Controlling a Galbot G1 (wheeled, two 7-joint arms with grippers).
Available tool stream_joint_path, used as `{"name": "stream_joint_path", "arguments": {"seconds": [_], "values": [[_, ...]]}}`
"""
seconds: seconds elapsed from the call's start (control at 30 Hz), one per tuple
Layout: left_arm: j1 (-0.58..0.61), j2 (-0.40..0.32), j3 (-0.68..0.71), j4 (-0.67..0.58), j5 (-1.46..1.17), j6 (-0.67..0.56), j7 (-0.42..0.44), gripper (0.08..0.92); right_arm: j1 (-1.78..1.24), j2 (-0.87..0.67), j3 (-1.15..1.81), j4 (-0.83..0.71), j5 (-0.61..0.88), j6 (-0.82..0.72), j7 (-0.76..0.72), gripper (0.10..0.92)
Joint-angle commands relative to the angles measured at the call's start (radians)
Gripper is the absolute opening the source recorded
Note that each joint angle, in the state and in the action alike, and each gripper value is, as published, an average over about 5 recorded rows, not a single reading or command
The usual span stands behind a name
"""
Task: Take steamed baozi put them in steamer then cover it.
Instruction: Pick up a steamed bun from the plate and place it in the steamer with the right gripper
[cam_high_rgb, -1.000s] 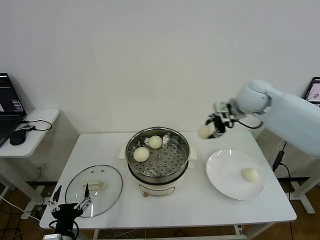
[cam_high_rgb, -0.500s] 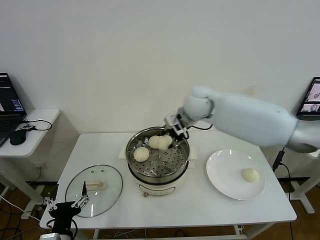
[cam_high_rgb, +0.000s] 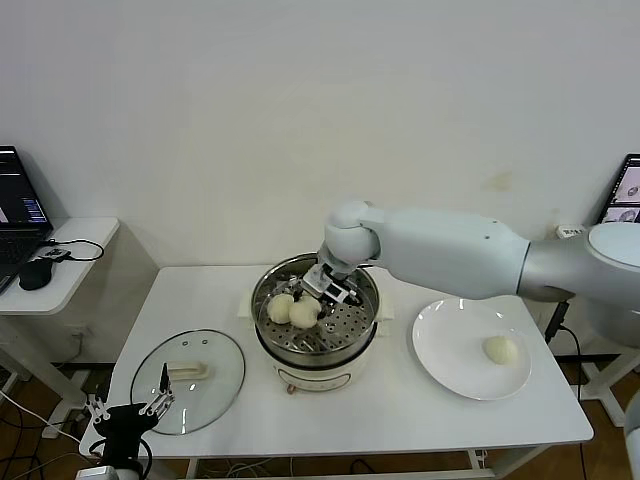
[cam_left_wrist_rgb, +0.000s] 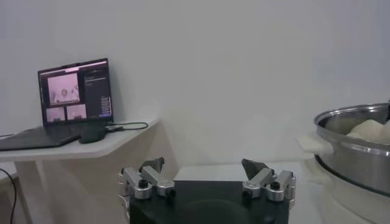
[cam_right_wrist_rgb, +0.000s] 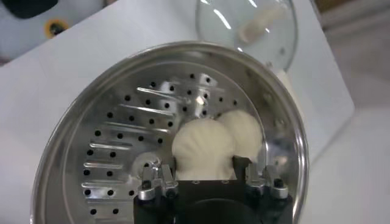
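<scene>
Now right end effector (cam_right_wrist_rgb: 204, 176) grips baozi (cam_right_wrist_rgb: 203, 150) inside steamer (cam_high_rgb: 366, 340); left end effector (cam_left_wrist_rgb: 204, 173) open.

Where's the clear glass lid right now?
In the head view, the clear glass lid lies flat on the white table, left of the steel steamer.

No text, label, brand or number can be read anywhere. The laptop screen (cam_left_wrist_rgb: 75, 91) on the side table (cam_left_wrist_rgb: 79, 148) shows windows, but their writing is too small to make out.
</scene>
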Motion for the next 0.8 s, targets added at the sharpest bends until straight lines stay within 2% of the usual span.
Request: {"name": "stream_joint_path", "arguments": {"seconds": [0.03,0.37,0.47,0.7,0.8], "values": [[0.001,-0.002,0.001,0.000,0.000,0.000,-0.001,0.823,0.005,0.018,-0.033,0.014,-0.057,0.143,-0.011,0.585],[0.004,-0.011,0.008,-0.002,0.002,-0.002,-0.002,0.823,0.007,-0.027,-0.045,0.058,-0.049,0.159,-0.028,0.609],[0.005,-0.012,0.009,-0.003,0.003,-0.002,-0.002,0.823,0.007,-0.036,-0.047,0.061,-0.052,0.160,-0.026,0.643],[0.007,-0.008,0.006,-0.006,0.003,-0.002,-0.003,0.823,0.036,-0.063,-0.018,0.058,-0.054,0.131,-0.019,0.800],[0.005,-0.005,0.002,-0.008,0.002,-0.002,-0.002,0.823,0.068,-0.096,0.016,0.056,-0.041,0.089,-0.024,0.820]]}}
